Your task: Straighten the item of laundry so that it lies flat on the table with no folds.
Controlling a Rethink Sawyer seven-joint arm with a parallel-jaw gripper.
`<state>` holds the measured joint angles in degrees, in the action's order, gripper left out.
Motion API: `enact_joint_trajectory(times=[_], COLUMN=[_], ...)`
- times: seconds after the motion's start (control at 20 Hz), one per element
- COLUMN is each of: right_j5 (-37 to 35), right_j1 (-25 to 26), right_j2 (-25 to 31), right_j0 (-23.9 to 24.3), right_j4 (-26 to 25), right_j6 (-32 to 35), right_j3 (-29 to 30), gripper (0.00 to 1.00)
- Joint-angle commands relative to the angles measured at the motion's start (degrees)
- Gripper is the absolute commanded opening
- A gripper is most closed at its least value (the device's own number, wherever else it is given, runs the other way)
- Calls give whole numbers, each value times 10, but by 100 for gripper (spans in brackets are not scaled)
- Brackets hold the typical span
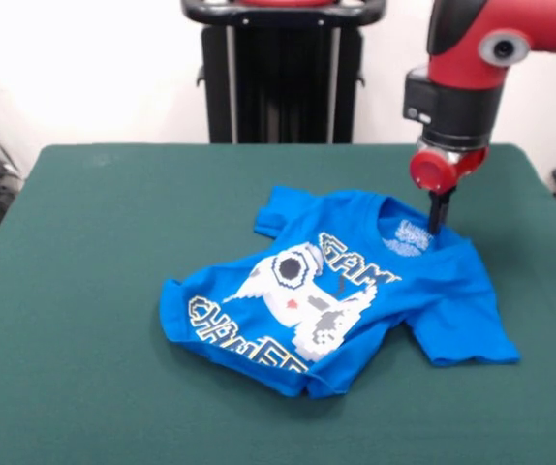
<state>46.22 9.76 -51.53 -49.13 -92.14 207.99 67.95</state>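
Lighting is bright and even, diffuse, seems to come from overhead. White wall behind is close to blown out. Green bench (84, 291) shows uniform tone, no hotspots, matte with no glare. Shadows soft: thin dark rim under the shirt (336, 291) along its near hem and beside the sleeve on the right, faint one under the arm (457, 87). Small specular highlights on the red arm housing. Overall slightly soft; print edges on the shirt fuzzy, fingers (440, 208) a dark blur. No obvious edge distortion.
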Motion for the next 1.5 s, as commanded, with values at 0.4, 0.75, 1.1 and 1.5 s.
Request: enact_joint_trajectory(times=[0.4, 0.75, 1.1, 1.5], right_j5=[44, 34, 43, 80], right_j1=[5, 8, -6, -29], right_j2=[131, 141, 157, 176], right_j0=[-25, -30, -33, -26], right_j4=[20, 17, 19, 1], right_j6=[157, 144, 124, 119], right_j3=[36, 42, 60, 69], gripper=[0, 0, 0, 0])
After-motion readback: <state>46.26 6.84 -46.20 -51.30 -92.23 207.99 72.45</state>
